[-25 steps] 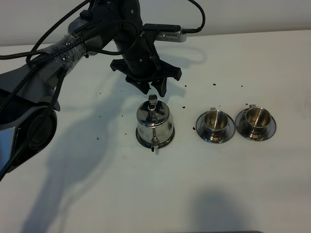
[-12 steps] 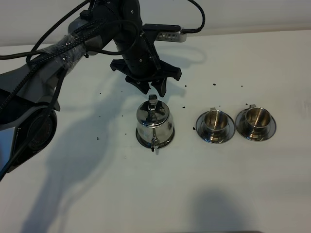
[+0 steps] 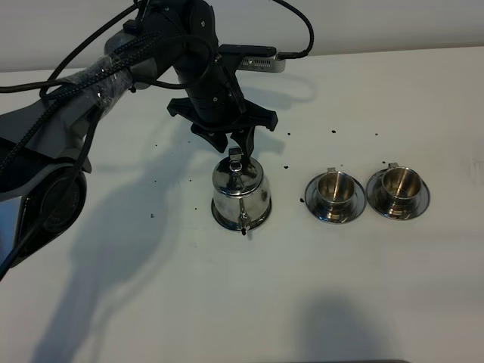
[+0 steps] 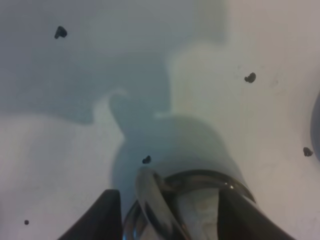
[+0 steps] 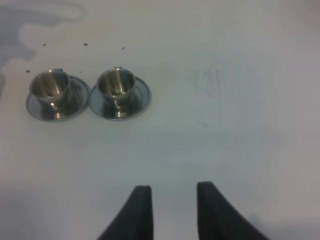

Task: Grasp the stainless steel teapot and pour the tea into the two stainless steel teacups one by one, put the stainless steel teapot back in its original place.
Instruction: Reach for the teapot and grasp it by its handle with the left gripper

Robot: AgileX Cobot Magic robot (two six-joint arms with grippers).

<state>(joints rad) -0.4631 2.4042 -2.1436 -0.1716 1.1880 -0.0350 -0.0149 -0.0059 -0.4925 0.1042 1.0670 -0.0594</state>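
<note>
The stainless steel teapot (image 3: 240, 193) stands on its round saucer (image 3: 218, 219) at the table's middle, spout toward the front. My left gripper (image 3: 236, 144) is open just behind and above the lid knob, with a finger on either side of the loop handle. In the left wrist view the handle (image 4: 151, 200) rises between the two dark fingertips (image 4: 102, 220). The two stainless steel teacups (image 3: 335, 190) (image 3: 399, 184) sit on their saucers to the right of the teapot. They also show in the right wrist view (image 5: 50, 86) (image 5: 116, 84). My right gripper (image 5: 172, 215) is open and empty, away from the cups.
Small black specks (image 3: 333, 133) are scattered over the white table (image 3: 340, 287). A grey box (image 3: 255, 57) with a cable is mounted on the left gripper. The left arm's base (image 3: 45, 197) and cables fill the left side.
My left gripper has come down and forward toward the teapot, and its fingers now straddle the handle. The teapot has turned slightly; the cups have not moved.
</note>
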